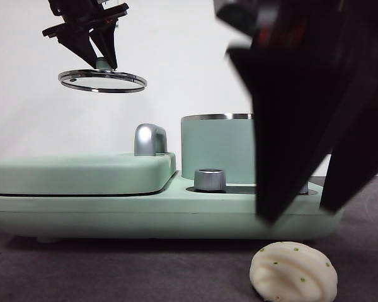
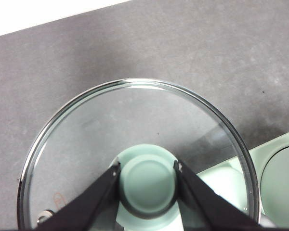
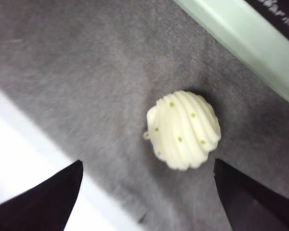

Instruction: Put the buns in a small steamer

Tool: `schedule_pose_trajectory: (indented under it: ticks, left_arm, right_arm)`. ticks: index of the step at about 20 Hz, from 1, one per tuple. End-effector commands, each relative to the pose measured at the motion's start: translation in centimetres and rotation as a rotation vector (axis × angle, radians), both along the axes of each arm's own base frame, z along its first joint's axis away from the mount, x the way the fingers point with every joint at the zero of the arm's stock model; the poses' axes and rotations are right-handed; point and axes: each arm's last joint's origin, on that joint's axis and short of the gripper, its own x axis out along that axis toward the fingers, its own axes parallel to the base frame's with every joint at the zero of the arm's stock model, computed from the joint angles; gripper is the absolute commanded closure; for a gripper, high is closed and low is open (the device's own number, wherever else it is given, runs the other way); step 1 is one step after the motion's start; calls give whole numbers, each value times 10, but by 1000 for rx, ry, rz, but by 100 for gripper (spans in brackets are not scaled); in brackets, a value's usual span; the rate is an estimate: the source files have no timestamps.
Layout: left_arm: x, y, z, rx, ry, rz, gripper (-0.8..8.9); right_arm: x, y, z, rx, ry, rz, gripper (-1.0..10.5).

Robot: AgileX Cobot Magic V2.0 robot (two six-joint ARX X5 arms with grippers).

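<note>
Right gripper (image 3: 147,192) (jaws wide) hangs over pleated bun (image 3: 184,130).

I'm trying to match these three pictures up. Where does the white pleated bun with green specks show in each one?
Front view: pleated bun at the bottom right, on the grey table, below the open right gripper.
Left wrist view: not in it.
Right wrist view: bun near the centre.
Shared landmark: the mint-green appliance.

The right hand (image 1: 305,214) hides the steamer's (image 1: 217,151) right side in the front view. The pleated bun (image 1: 293,272) is cut by the bottom edge.
</note>
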Motion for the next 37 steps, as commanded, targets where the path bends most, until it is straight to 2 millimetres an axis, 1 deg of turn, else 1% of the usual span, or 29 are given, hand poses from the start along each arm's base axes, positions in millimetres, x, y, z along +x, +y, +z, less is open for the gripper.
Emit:
schedule_pose_trajectory:
  ticks: [1,8,11,12,14,15,21,23,25,28,31,33,34,35,37]
  left_arm:
    - [-4,0,16,-23,-62,3,699]
    - [-4,0,16,-25,-62,4,699]
    - [-4,0,16,-25,-62,4,699]
    - [-4,0,16,-25,-62,5,699]
    - [-4,0,16,-25,-62,5,699]
    - [-4,0,16,-25,-62,4,699]
    - [-4,0,16,-25,-62,5,699]
    - [-4,0,16,-25,-61,5,699]
    - [-4,0,16,-25,-61,5,699]
    - [-4,0,16,-25,-62,5,699]
    - [-4,0,16,-25,-62,5,699]
    - [-4,0,16,-25,-62,5,699]
    - [-4,0,16,-25,-62,5,699]
    - [-4,0,16,-25,-62,5,699]
    - [-4,0,16,-25,-62,5,699]
  right_arm:
    - [2,4,-13,-29,-23,-29,514]
    - [13,12,-30,-41,-20,-49,515]
    - [19,12,-38,-55,12,-67,516]
    - [21,13,-40,-55,18,-73,550]
    - [23,13,-40,-48,13,-77,713]
    - [23,14,-40,-44,11,-77,763]
    - [23,14,-39,-41,13,-86,813]
    - [24,15,-34,-24,18,-93,813]
    - [24,16,-21,-4,35,-85,813]
    - [25,19,10,-15,51,-76,813]
    - [35,18,55,-31,55,-83,812]
    - [46,15,86,-3,18,-88,812]
    - [53,13,98,11,-2,-96,812]
    - [64,9,114,29,-32,-110,812]
    - [87,5,133,39,-74,-132,812]
